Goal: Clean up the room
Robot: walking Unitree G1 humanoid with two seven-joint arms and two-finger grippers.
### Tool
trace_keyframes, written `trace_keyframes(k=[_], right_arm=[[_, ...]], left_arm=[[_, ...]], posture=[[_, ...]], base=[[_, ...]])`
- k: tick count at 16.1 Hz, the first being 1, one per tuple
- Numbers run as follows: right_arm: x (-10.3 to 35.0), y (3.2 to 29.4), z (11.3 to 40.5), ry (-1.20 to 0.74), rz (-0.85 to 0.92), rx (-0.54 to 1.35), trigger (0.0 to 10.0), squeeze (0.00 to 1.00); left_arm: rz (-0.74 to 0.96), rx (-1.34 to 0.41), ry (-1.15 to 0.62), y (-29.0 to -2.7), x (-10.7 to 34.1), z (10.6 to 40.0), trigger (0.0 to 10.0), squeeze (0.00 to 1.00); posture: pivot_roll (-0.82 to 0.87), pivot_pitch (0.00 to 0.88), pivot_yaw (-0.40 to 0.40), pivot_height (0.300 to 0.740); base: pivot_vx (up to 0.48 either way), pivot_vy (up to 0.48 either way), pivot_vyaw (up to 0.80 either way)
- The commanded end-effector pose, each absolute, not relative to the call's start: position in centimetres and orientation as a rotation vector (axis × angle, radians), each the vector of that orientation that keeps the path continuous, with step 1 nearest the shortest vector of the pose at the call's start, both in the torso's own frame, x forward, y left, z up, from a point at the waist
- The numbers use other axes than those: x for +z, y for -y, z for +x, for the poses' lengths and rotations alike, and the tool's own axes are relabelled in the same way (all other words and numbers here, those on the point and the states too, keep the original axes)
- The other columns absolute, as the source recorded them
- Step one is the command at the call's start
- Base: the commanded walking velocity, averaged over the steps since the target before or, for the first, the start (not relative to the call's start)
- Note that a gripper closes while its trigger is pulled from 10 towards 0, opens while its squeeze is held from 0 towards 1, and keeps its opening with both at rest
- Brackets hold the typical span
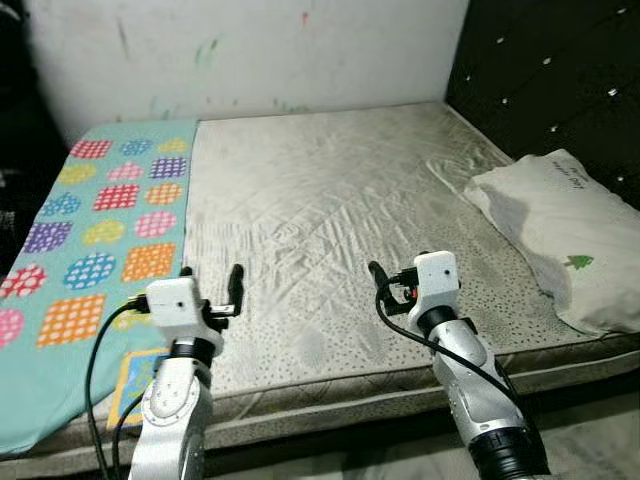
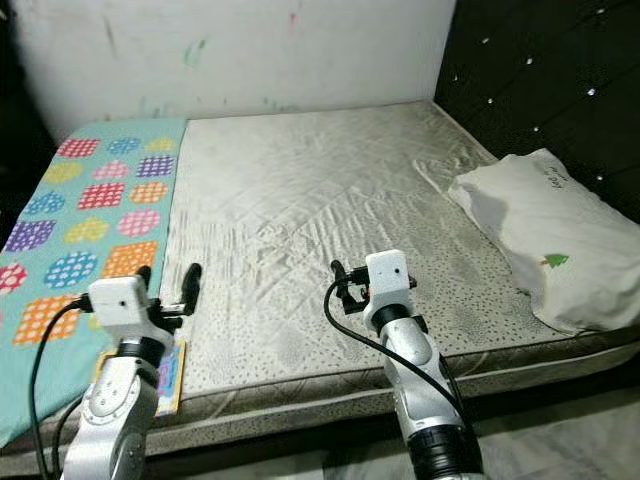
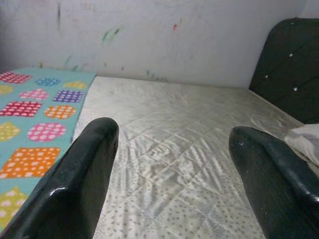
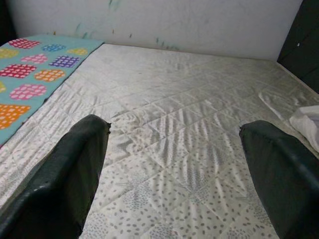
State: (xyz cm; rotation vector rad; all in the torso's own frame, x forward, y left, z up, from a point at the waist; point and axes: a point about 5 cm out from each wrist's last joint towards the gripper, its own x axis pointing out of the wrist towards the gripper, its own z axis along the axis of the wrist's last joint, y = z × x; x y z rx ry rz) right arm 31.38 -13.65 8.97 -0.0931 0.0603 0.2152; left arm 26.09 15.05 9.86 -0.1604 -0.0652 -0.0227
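Both silver arms reach forward over the near edge of the bed, wrists level. The left pincer (image 1: 212, 284) and right pincer (image 4: 174, 164) are each spread wide, holding nothing. Under them lies a wrinkled, quilted off-white mattress (image 1: 330, 210) with grey speckles. A teal blanket with dotted, multicoloured patches (image 1: 95, 235) covers its left side; a rumpled white pillow (image 1: 565, 230) lies at the right, by the dark tufted headboard (image 1: 560, 80).

You're looking at a quilted, wrinkled cream cloth mattress (image 1: 330, 200), matt with grey speckles. The turquoise patterned blanket (image 1: 90, 230) is smooth cloth. The soft white fabric pillow (image 1: 555, 225) looks creased. Your glossy black plastic fingers (image 3: 75, 184) shine.
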Motion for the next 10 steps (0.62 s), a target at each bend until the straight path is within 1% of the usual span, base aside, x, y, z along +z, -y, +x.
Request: trace_keyframes(k=[1, 7, 10], right_arm=[[9.7, 13.6, 31.57, -0.03, -0.093, 0.22, 10.0, 0.0], [9.7, 13.63, 31.53, -0.03, -0.095, 0.221, 10.0, 0.0], [9.57, 13.76, 31.54, -0.035, -0.099, 0.218, 10.0, 0.0]], left_arm=[[-0.151, -0.034, 0.093, -15.03, 10.46, 26.12, 10.0, 0.0], [-0.159, -0.049, 0.095, -14.88, 10.51, 26.06, 10.0, 0.0], [-0.167, -0.027, 0.073, -14.98, 10.23, 26.17, 10.0, 0.0]], posture=[[-0.12, 0.0, 0.037, 0.74], [-0.12, 0.0, 0.039, 0.74], [-0.12, 0.0, 0.039, 0.74]], base=[[0.0, 0.0, 0.0], [0.0, 0.0, 0.0], [0.0, 0.0, 0.0]])
